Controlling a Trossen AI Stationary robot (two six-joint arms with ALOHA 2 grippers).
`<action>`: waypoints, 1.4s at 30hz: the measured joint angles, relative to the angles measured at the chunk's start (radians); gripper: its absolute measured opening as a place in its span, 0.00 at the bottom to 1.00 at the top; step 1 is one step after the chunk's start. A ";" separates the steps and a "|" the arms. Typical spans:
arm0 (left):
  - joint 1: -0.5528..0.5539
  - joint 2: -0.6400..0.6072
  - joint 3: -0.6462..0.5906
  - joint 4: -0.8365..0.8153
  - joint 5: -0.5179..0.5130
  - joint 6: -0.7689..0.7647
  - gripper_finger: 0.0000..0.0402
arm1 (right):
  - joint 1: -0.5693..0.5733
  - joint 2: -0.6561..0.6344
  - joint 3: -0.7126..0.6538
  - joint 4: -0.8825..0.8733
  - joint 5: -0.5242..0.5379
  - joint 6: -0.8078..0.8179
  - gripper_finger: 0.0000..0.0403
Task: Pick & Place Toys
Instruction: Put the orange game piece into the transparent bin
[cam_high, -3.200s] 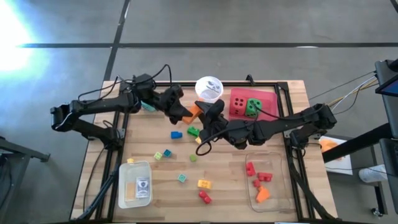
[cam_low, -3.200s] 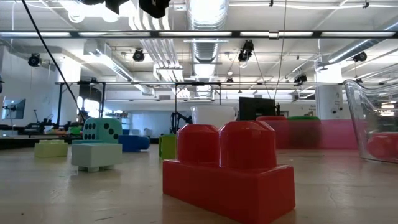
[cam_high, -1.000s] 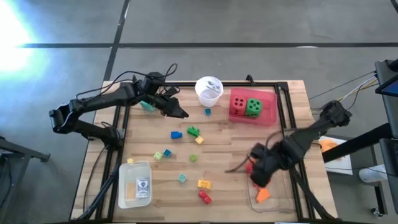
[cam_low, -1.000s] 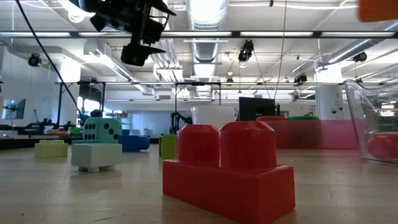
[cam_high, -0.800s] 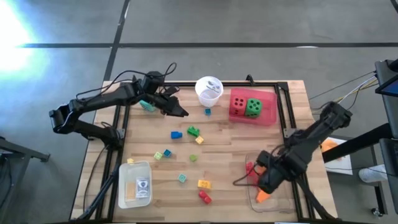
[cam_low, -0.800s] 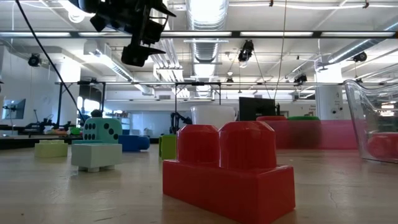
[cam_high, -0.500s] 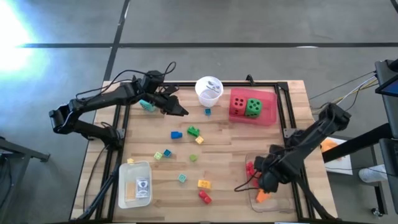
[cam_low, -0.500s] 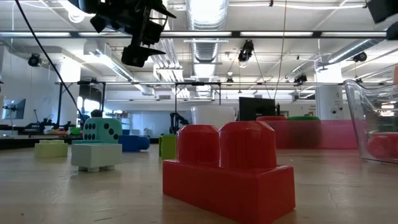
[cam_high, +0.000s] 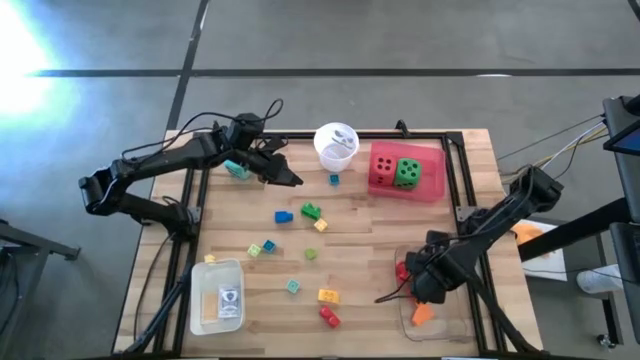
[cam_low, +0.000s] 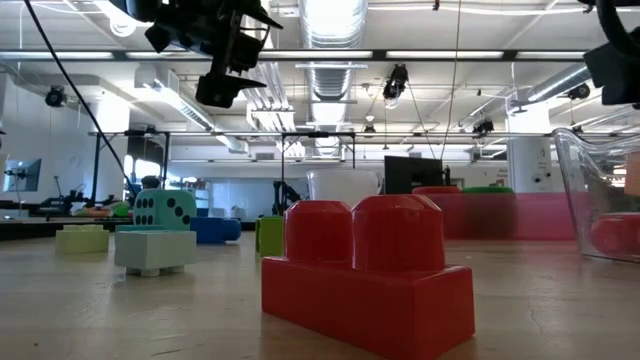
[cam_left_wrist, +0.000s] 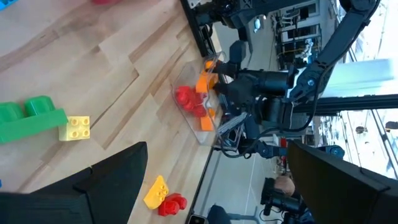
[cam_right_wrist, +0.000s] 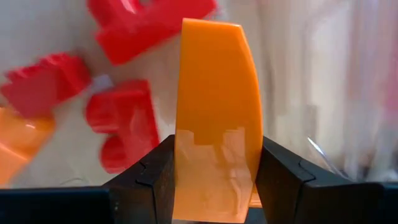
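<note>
Where ceiling lights glare, wooden table (cam_high: 360, 235) carries scattered bricks (cam_high: 311, 212).

I work in a big robot lab, not a home. Past my wooden table (cam_high: 350, 235) I see a wide open room with a bare ceiling full of silver pipes (cam_low: 330, 40), long strip lights (cam_low: 300, 55) and hanging cables (cam_low: 455, 70), and the floor (cam_high: 400, 40) around my table is plain grey concrete. Far back there are more tables, a dark screen (cam_low: 410, 172) and black metal frames (cam_low: 130, 150), and I think some of those shapes are other robot arms, but they are too small to be sure.
</note>
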 joint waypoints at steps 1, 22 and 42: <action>0.000 0.000 0.000 0.000 0.000 0.003 0.96 | 0.000 0.000 -0.006 0.023 -0.002 -0.006 0.40; 0.000 0.000 0.000 -0.001 0.001 0.005 0.96 | -0.023 0.000 -0.054 0.046 -0.052 -0.009 0.40; -0.001 0.000 0.000 -0.007 0.002 0.003 0.96 | -0.027 0.001 -0.064 0.046 -0.115 -0.008 0.40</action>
